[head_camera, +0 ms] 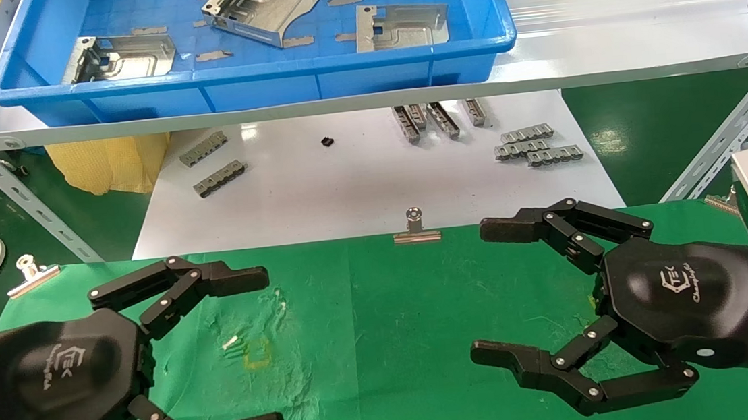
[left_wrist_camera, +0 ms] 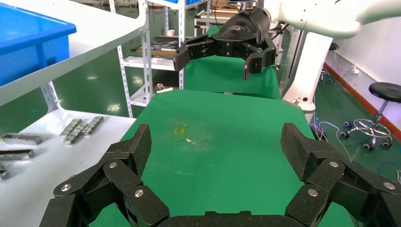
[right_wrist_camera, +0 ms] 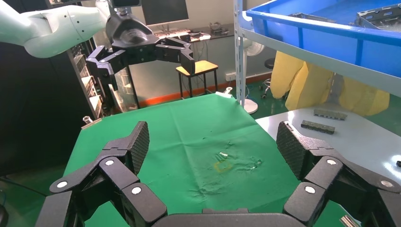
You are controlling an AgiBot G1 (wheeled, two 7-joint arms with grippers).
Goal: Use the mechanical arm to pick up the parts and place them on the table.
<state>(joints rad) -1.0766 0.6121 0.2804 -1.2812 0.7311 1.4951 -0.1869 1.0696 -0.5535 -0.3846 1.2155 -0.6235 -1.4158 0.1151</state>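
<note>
In the head view, three parts (head_camera: 259, 7) are seen lying in the far blue tray (head_camera: 254, 78). Both hands, the left gripper (head_camera: 261, 348) and right gripper (head_camera: 483, 292), are held over the green worktop (head_camera: 370, 318), fingers apart. Both wrist views confirm spread, empty fingers (left_wrist_camera: 135, 146).

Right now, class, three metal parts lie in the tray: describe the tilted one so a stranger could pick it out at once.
Start at the blue tray on the upper shelf, beyond the green table. Three silvery parts lie in it, and the one meant is the middle part, nearest the far wall. Unlike the left part and right part, it sits skewed and propped up.
</note>
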